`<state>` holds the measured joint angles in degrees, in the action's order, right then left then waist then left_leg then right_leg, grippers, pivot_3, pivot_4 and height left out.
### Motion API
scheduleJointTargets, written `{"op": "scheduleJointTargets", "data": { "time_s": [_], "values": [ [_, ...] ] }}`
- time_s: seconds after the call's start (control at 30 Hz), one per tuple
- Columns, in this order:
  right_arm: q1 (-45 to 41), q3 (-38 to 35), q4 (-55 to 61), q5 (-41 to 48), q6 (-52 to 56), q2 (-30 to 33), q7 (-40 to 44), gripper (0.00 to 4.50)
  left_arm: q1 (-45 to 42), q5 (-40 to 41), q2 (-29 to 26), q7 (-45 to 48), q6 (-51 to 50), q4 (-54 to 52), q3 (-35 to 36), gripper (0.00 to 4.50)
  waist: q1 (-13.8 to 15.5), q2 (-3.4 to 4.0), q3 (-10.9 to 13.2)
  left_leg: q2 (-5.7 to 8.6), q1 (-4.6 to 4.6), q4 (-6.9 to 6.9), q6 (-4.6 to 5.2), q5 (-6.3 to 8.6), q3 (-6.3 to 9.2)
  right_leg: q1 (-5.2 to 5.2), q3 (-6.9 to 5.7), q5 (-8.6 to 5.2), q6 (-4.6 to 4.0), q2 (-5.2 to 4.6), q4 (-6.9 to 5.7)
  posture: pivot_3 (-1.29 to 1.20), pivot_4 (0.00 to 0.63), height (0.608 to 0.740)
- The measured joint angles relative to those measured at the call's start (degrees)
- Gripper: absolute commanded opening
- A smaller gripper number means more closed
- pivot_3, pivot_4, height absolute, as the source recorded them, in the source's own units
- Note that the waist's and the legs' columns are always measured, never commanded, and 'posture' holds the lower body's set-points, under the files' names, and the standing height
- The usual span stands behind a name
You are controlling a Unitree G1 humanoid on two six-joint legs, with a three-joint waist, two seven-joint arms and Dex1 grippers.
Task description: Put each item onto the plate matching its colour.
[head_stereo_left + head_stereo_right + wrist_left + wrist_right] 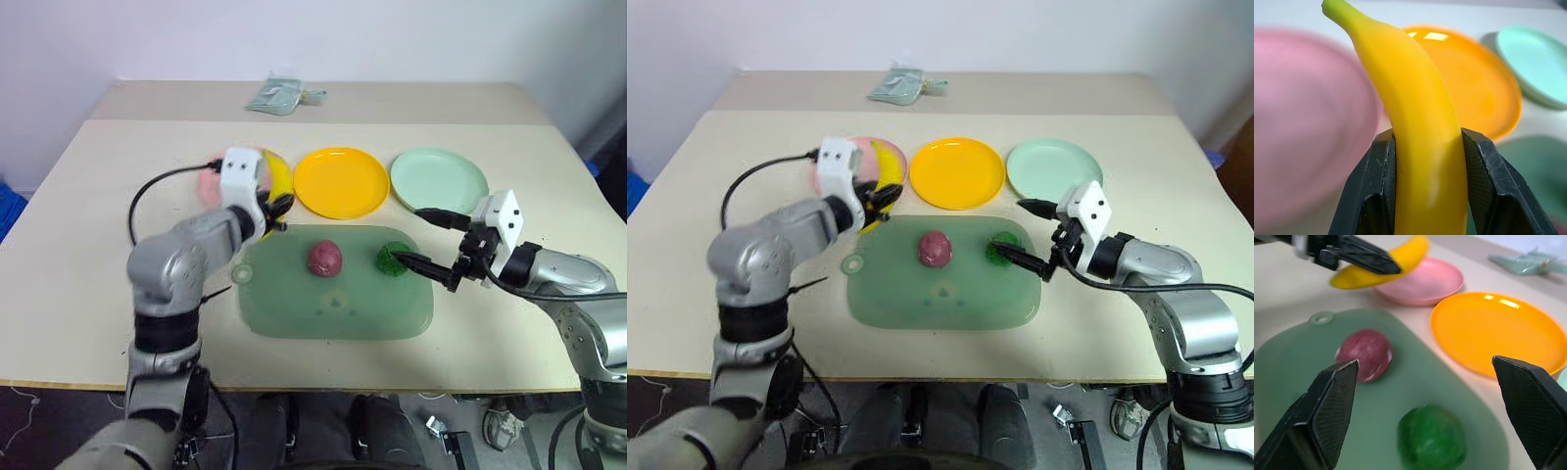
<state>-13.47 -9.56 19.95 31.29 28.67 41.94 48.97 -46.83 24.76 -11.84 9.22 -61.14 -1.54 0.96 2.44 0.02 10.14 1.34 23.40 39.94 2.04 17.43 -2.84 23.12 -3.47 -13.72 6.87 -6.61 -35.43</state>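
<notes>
Your curved yellow plastic toy banana (1415, 122) is off the board and in the air, clamped across its lower half between the two black fingers of your left hand (1425, 196), which is closed tight on it. Its long axis runs roughly in line with the fingers, stem tip pointing away from the wrist toward the far side of the desk (88, 215).

In the head views the banana hangs over the right edge of the pale pink round plastic plate (211, 181), not over its own. The bright yellow round plastic plate (341, 181) lies just to the right of the pink one, at about the same far distance. So the coming move looks like a short sideways carry to the right, with little need to reach farther. Since the fruit sticks out ahead of the fingers, judge the drop by the banana's middle, not by your hand.

Your right hand (431, 240) is spread wide and holds nothing. It hovers at the right edge of the large translucent green board (333, 294), its lower finger close beside the dark green bumpy toy ball (394, 258). The mint green round plastic plate (439, 179) sits just beyond it, so that arm is the nearer one for the ball. The maroon-pink rounded toy lump (325, 258) rests mid-board, between the two arms.
</notes>
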Motion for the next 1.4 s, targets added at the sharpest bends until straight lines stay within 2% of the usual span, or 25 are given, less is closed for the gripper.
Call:
{"op": "scheduleJointTargets", "data": {
  "time_s": [0.2, 0.33, 0.47, 0.53, 0.57, 0.63, 0.73, 0.83, 1.03, 1.13, 1.2, 1.27, 1.4],
  "values": [
    [0.32, 0.5, -0.01, -0.87, -1.45, -0.57, -0.43, 4.5, -17.21, -8.23, 5.33, 8.42, 18.67, 38.39, -4.99, 1.25, -0.25, -0.07, 0.04, 0.1, 0.12, -0.04, 0.26, 0.15, -0.16, 0.04, 0.0, 0.02, 0.23, -0.04, 0.17, 0.0, 0.15, 0.74],
    [3.53, -0.19, 2.09, -1.17, -1.47, -1.15, -2.74, 4.5, -24.05, -12.69, 8.44, 11.45, 27.71, 56.56, -6.12, 1.25, -0.16, -0.1, 0.06, 0.08, 0.13, -0.04, 0.27, 0.15, -0.18, 0.06, -0.02, -0.01, 0.29, -0.07, 0.23, 0.0, 0.15, 0.74],
    [6.25, -0.49, 5.88, -0.96, -0.89, -1.7, -5.34, 4.5, -25.98, -13.36, 10.1, 13.55, 31.95, 64.07, -4.51, 3.35, -0.28, -0.11, 0.07, 0.04, 0.14, 0.03, 0.27, 0.16, -0.17, 0.06, 0.0, 0.0, 0.32, -0.09, 0.19, 0.0, 0.15, 0.74],
    [6.82, -0.65, 6.96, -0.72, -0.42, -1.79, -6.35, 4.5, -25.97, -13.02, 10.1, 14.1, 32.76, 64.7, -3.1, 4.23, -0.3, -0.11, 0.07, 0.03, 0.14, 0.04, 0.27, 0.15, -0.16, 0.08, 0.0, 0.0, 0.32, -0.09, 0.16, 0.0, 0.15, 0.74],
    [7.13, -0.77, 7.42, -0.63, -0.26, -1.9, -6.76, 4.5, -26.01, -12.64, 9.98, 14.19, 32.94, 64.64, -1.65, 4.38, -0.3, -0.11, 0.07, 0.02, 0.14, 0.04, 0.27, 0.15, -0.16, 0.08, 0.0, 0.0, 0.32, -0.09, 0.16, 0.0, 0.15, 0.74],
    [7.74, -0.91, 8.14, -0.5, -0.18, -1.96, -7.35, 4.5, -25.9, -10.5, 9.08, 14.31, 32.34, 63.31, 1.99, 4.38, -0.34, -0.11, 0.07, 0.02, 0.14, 0.04, 0.27, 0.15, -0.16, 0.1, 0.01, 0.0, 0.32, -0.1, 0.15, 0.0, 0.15, 0.74],
    [8.04, -1.34, 8.29, 0.05, -0.07, -1.95, -7.66, 4.5, -23.89, -6.97, 6.05, 15.09, 29.17, 54.05, 6.49, 4.38, -0.49, -0.11, 0.07, 0.0, 0.14, 0.03, 0.26, 0.15, -0.15, 0.11, 0.02, 0.0, 0.32, -0.11, 0.11, 0.0, 0.15, 0.74],
    [7.85, -1.93, 8.08, 0.48, -0.08, -1.74, -7.2, 4.5, -16.13, -4.86, 1.77, 18.65, 24.93, 36.17, 6.24, 4.38, -0.66, -0.07, 0.05, 0.0, 0.12, 0.03, 0.24, 0.15, -0.15, 0.1, 0.03, 0.01, 0.31, -0.11, 0.08, 0.0, 0.15, 0.74],
    [7.29, -2.11, 6.95, 0.52, -0.29, -1.0, -5.34, 4.5, 4.25, 0.06, -8.42, 30.14, 17.96, 6.24, 1.51, 4.38, -0.79, -0.06, 0.05, 0.0, 0.12, 0.07, 0.22, 0.14, -0.11, 0.07, 0.04, 0.01, 0.3, -0.12, 0.1, 0.0, 0.15, 0.74],
    [7.36, -2.01, 6.76, 0.53, -0.29, -0.86, -4.55, 4.5, 10.47, 0.82, -14.6, 35.73, 17.11, -4.16, -2.48, 4.38, -0.32, -0.06, 0.05, 0.0, 0.1, 0.1, 0.21, 0.14, -0.08, 0.03, 0.04, 0.0, 0.29, -0.12, 0.1, 0.0, 0.15, 0.74],
    [7.58, -1.77, 6.76, 0.47, -0.29, -0.76, -4.05, 4.5, 13.49, 0.83, -17.51, 39.13, 17.77, -9.53, -5.58, 4.38, -0.17, -0.04, 0.04, 0.03, 0.07, 0.1, 0.21, 0.15, -0.08, -0.02, 0.06, 0.0, 0.29, -0.15, 0.11, 0.0, 0.15, 0.74],
    [7.91, -1.13, 6.8, 0.38, -0.29, -0.59, -3.61, 4.5, 14.69, 0.89, -17.86, 40.92, 17.78, -12.01, -8.21, 4.38, -0.07, -0.05, 0.04, 0.03, 0.07, 0.12, 0.21, 0.15, -0.05, -0.04, 0.05, 0.0, 0.28, -0.15, 0.11, 0.0, 0.15, 0.74],
    [8.6, -0.3, 6.85, 0.23, -0.3, -0.44, -3.33, 4.5, 14.48, -2.54, -20.08, 42.73, 19.63, -12.67, -14.53, 4.38, -0.34, -0.02, 0.03, 0.03, 0.05, 0.08, 0.22, 0.15, -0.08, -0.02, 0.07, 0.0, 0.28, -0.11, 0.1, 0.0, 0.15, 0.74]
  ]
}}
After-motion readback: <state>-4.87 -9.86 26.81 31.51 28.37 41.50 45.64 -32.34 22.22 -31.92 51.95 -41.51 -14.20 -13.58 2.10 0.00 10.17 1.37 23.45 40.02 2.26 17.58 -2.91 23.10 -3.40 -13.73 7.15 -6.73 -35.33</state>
